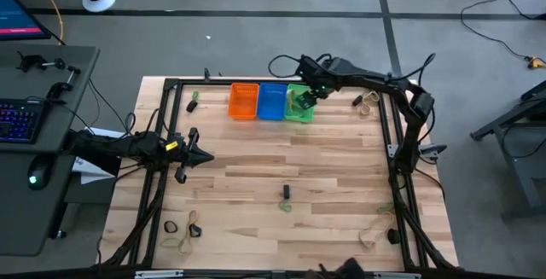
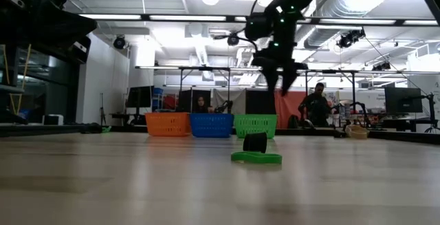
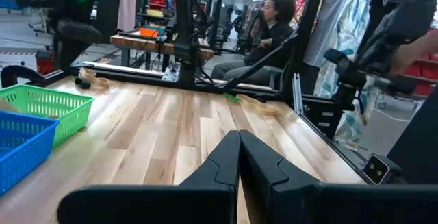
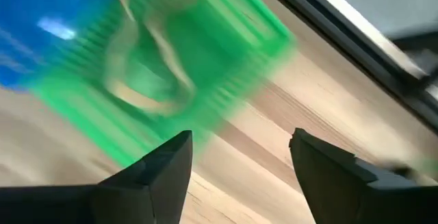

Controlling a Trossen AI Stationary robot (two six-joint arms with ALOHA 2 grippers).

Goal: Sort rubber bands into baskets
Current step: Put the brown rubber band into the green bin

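Observation:
The orange basket (image 1: 243, 101), the blue basket (image 1: 271, 101) and the green basket (image 1: 299, 104) stand in a row at the table's far side. My right gripper (image 1: 309, 91) hovers open and empty above the green basket (image 4: 205, 59), in which tan rubber bands (image 4: 154, 53) lie. My left gripper (image 1: 207, 156) is shut and empty above the table's left part. A black band on a green band (image 1: 287, 197) lies mid-table and also shows in the low view (image 2: 256, 149).
Loose bands lie about: a green one (image 1: 194, 100) left of the baskets, tan ones (image 1: 367, 101) at the far right, tan and green ones (image 1: 377, 226) at the near right, several (image 1: 182, 229) at the near left. A black frame (image 1: 401, 151) runs along the table's sides.

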